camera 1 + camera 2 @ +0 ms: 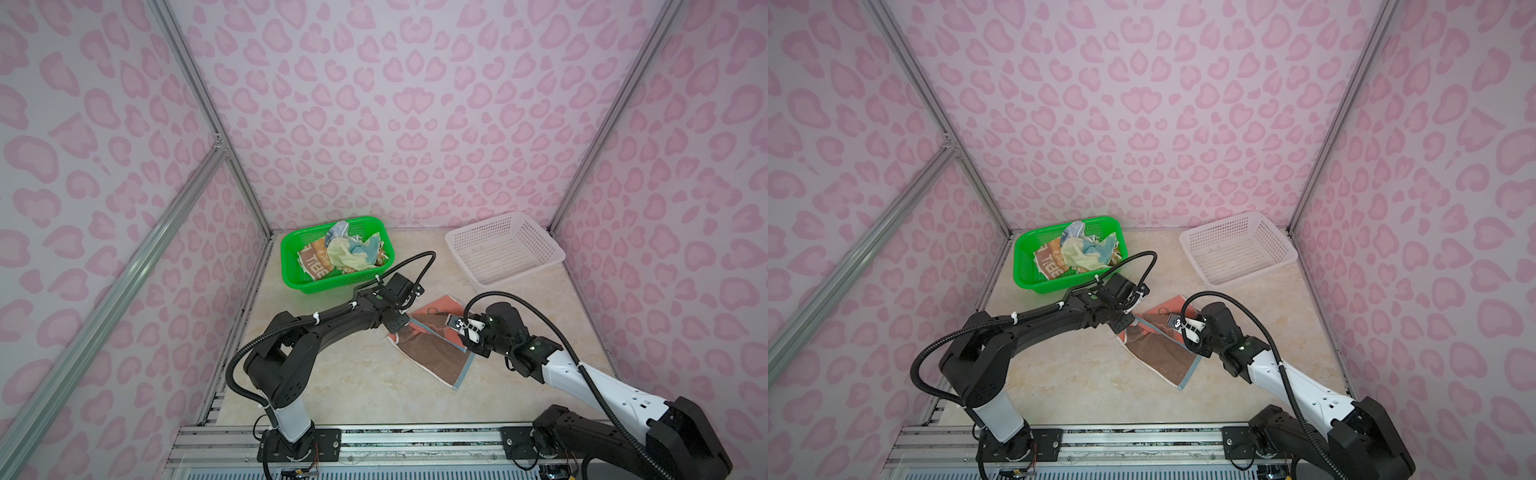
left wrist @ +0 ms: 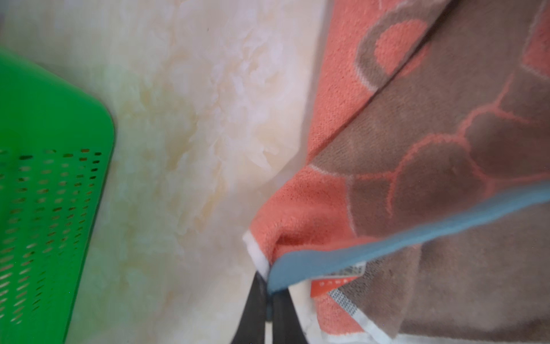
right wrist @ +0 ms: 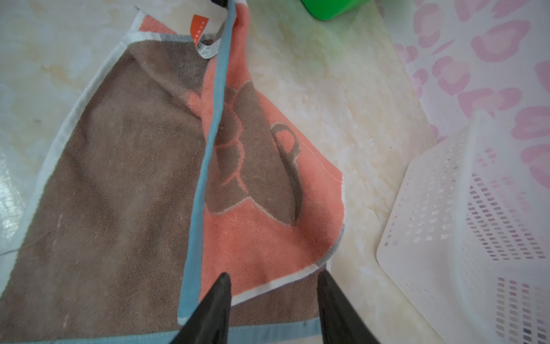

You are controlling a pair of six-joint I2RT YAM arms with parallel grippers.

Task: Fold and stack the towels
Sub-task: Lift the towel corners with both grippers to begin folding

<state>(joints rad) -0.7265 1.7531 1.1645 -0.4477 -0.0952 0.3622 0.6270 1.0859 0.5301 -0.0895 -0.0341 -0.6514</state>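
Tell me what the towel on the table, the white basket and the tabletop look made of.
Towel: looped terry cloth, likely cotton, matte; fuzzy pile and woven edge band show. White basket: moulded plastic, slightly glossy, with rows of slots. Tabletop: marble-look surface, smooth, faintly shiny; stone or printed laminate, cannot tell.

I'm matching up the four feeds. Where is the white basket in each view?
In a top view: white basket at the far right corner of the table.
In a top view: white basket, same far right corner.
Left wrist: not in it.
Right wrist: white basket beside the coral and brown towel, not touching it.
Shared landmark: that towel, in all four views.
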